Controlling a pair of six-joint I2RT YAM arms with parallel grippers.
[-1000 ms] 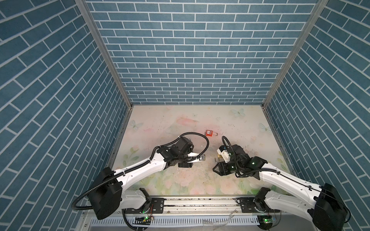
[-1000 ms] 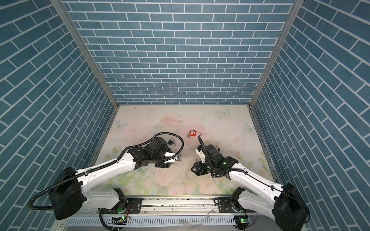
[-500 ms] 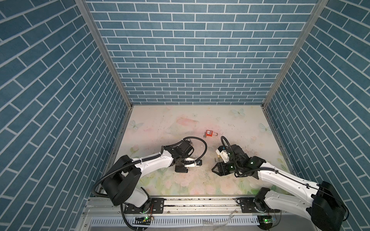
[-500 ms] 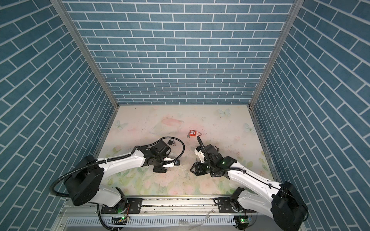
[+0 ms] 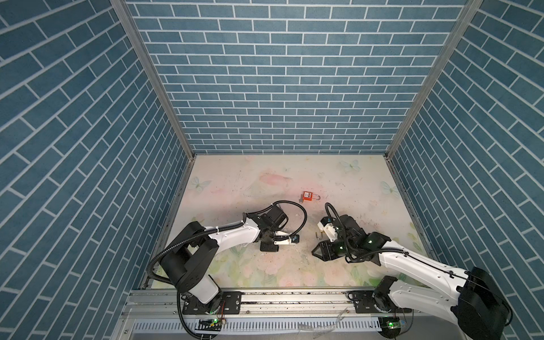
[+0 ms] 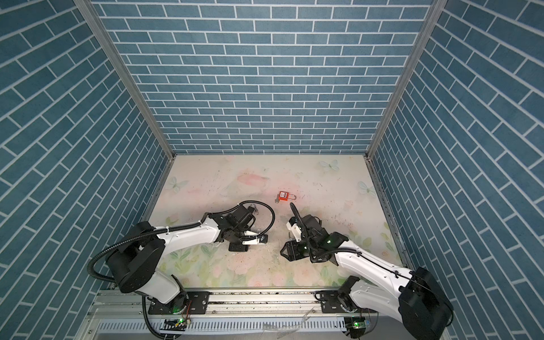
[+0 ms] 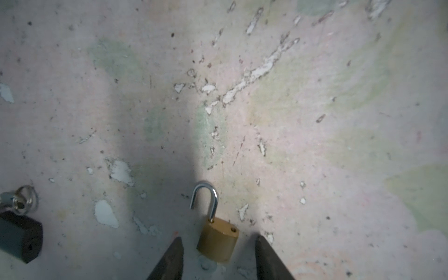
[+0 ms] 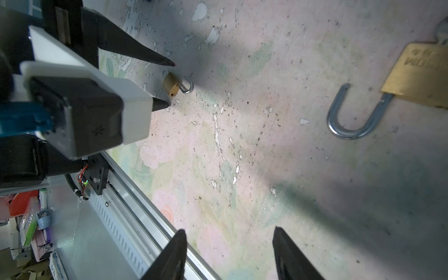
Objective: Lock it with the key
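Scuffed bench (image 7: 315, 121), nearer its front edge: small brass padlock (image 7: 215, 243) loose between parted jaws of left gripper (image 7: 218, 237), open shackle (image 7: 214, 203) pointing away; right gripper (image 8: 229, 232) wide, empty, farther off.

Brass padlock (image 7: 216, 240), red padlock (image 5: 308, 196)

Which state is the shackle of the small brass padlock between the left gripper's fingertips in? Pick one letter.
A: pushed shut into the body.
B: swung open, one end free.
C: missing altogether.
B: in the left wrist view the small brass padlock has its shackle raised, one end clear of the body.
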